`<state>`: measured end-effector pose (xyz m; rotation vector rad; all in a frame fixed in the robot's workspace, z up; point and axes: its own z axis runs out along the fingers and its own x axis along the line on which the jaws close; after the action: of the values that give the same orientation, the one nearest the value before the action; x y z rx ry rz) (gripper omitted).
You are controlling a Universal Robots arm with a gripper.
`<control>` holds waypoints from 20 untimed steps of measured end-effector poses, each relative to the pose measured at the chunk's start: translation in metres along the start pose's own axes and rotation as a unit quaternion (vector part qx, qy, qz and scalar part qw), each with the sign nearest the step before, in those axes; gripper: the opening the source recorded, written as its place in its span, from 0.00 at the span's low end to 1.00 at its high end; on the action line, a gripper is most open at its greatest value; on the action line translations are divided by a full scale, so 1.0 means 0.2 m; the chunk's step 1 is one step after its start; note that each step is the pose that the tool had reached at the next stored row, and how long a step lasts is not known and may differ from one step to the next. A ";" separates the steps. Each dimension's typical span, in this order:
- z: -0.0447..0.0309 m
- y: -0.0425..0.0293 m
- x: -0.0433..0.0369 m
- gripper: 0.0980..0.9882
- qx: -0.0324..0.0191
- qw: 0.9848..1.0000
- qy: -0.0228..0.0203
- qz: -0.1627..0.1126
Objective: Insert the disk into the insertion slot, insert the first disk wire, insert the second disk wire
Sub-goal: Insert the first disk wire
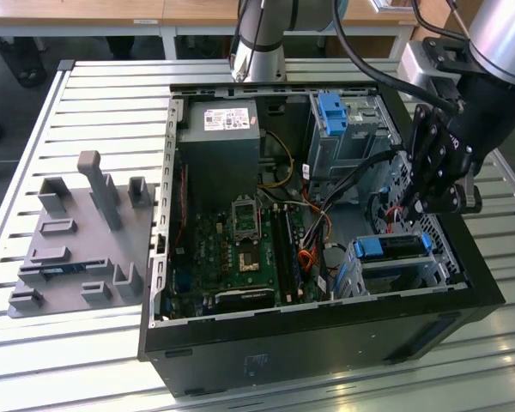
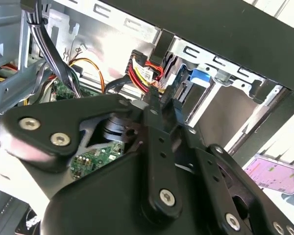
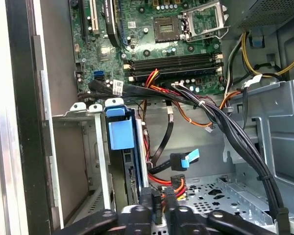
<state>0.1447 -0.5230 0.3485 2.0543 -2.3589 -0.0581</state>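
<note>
First wire in hand; disk (image 1: 393, 247) already seated in the slot (image 1: 358, 276).
The disk sits in the case's corner at the exterior view's right, so I judge the first-wire step to be under way. The end effector (image 3: 159, 208) is clamped on the black plug (image 3: 157, 198) of the red-yellow wire (image 3: 179, 184), just beside the disk's rear edge. Seating it likely calls for squaring the plug to the disk's port, then a straight push. Count: one disk, one slot, one end effector, two wires: the held one and a loose blue-tabbed wire (image 3: 186, 160). The case rests on one desk (image 1: 94, 94).
</note>
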 end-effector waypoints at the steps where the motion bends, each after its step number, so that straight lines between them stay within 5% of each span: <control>1: 0.000 0.000 -0.001 0.14 0.000 1.000 0.001 0.000; 11: 0.003 0.001 0.000 0.07 0.000 0.998 0.003 -0.065; 20: 0.015 0.030 0.038 0.07 0.016 0.997 0.002 -0.072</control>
<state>0.1377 -0.5297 0.3455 2.2348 -2.2193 -0.0165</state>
